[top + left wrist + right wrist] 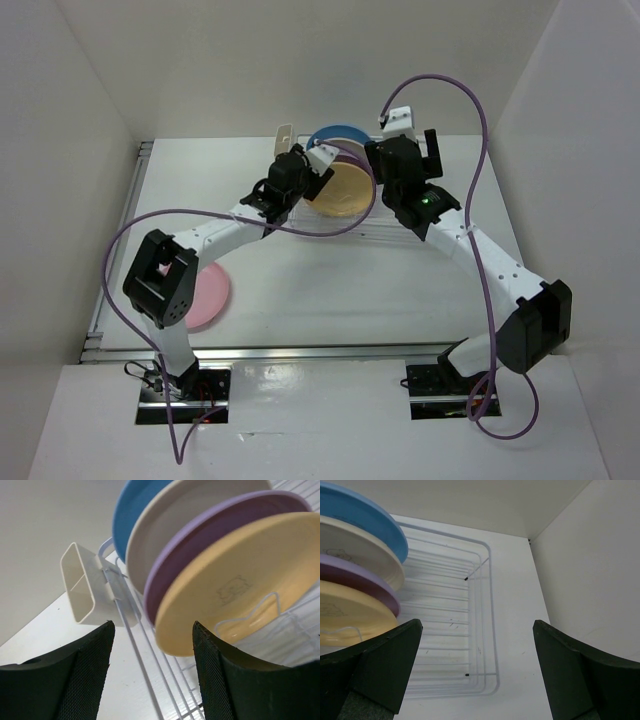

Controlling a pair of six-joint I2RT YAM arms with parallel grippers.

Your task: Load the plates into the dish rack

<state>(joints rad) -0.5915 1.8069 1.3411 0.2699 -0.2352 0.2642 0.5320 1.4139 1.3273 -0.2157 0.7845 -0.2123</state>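
Four plates stand on edge in the dish rack at the back of the table: blue, cream, purple and yellow-orange. The yellow-orange plate is the nearest one. A pink plate lies flat on the table at the left, partly under my left arm's elbow. My left gripper is open just by the yellow-orange plate's upper left rim, with nothing between its fingers. My right gripper hangs open over the rack's bare end, to the right of the plates.
A cream cutlery cup hangs on the rack's left end. White walls close in the table at the back and on both sides. Purple cables loop from both arms.
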